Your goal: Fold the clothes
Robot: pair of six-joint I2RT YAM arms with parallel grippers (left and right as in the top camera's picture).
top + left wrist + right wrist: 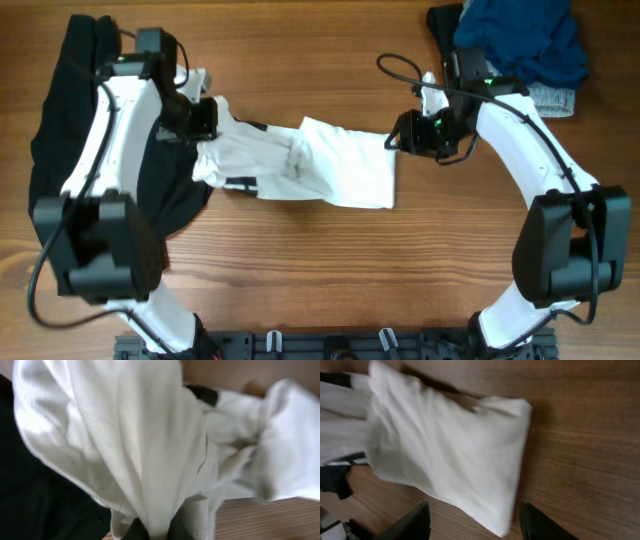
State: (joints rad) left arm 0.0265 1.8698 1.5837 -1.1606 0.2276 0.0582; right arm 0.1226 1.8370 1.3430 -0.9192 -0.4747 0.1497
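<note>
Left gripper (157, 532) is pinching the white T-shirt (340, 170); right gripper (475, 522) is gaping empty with it just ahead, likely risking one-sided bunching.

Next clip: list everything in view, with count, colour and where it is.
white T-shirt: one, white with black print, mid-table, stretched between the grippers
black garment: one, black, left side of the table, under the left arm
blue garment: one, blue, bunched in the far right corner
grey garment: one, grey, showing from under the blue garment
table: one, brown wood, beneath everything
left gripper: one, black, shut on the white T-shirt's left end
right gripper: one, black, open at the white T-shirt's right edge
</note>
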